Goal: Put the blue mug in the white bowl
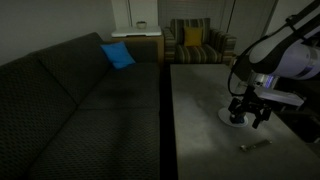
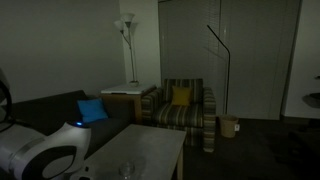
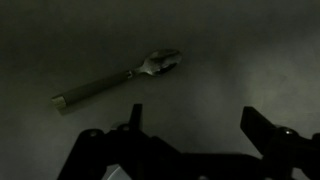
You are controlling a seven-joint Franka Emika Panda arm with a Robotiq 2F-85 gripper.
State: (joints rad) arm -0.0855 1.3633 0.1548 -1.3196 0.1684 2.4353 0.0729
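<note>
In an exterior view my gripper [image 1: 250, 120] hangs low over the right side of the grey table [image 1: 200, 100]. A pale round shape just left of it looks like the white bowl [image 1: 229, 117], partly hidden by the fingers. The blue mug shows in no view. In the wrist view my gripper [image 3: 192, 115] is open, with only bare tabletop between its dark fingers [image 3: 252, 120]. A spoon [image 3: 115, 82] lies on the table beyond them, its head pointing right.
The room is dim. A spoon [image 1: 255, 146] lies near the table's front. A clear glass [image 2: 127, 170] stands on the table. A dark couch [image 1: 80, 110] with a blue pillow [image 1: 117, 55] runs beside the table, and a striped armchair [image 2: 180, 105] stands behind it.
</note>
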